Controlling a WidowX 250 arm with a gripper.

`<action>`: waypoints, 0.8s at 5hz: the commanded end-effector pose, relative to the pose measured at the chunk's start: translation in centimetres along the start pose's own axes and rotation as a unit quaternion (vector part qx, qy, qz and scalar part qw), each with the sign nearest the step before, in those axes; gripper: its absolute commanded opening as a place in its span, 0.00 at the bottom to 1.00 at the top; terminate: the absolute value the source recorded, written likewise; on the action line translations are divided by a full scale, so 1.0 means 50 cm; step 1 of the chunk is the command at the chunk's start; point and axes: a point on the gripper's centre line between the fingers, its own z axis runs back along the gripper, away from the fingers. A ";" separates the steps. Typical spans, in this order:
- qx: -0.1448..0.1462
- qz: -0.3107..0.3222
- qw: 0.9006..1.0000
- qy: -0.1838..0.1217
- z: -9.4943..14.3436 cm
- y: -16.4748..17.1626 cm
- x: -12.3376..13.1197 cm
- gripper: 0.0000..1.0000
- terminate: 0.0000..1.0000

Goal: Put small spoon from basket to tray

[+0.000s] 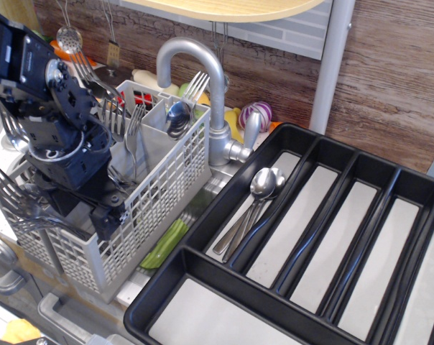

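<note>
The light grey lattice basket (156,205) stands at the left, holding several forks and one small spoon (177,115) upright in a back compartment. My black gripper (104,215) hangs over the basket's front-left part, with its fingertips down inside a compartment next to the forks. The basket wall and the arm body hide how the jaws stand. The black tray (156,302) fills the right and front. Two spoons (264,183) lie in its leftmost long compartment.
A grey curved faucet (206,68) rises right behind the basket, between it and the tray. A green object (167,244) lies low in the gap between them. A purple onion (258,115) sits at the back wall. More forks (12,122) stand at the far left.
</note>
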 end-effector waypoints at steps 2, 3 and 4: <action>0.020 0.006 1.000 -0.022 -0.012 -0.014 0.035 0.00 0.00; 0.024 0.004 0.999 -0.022 -0.009 -0.016 0.037 0.00 0.00; 0.023 -0.015 1.000 0.011 0.010 -0.012 0.036 0.00 0.00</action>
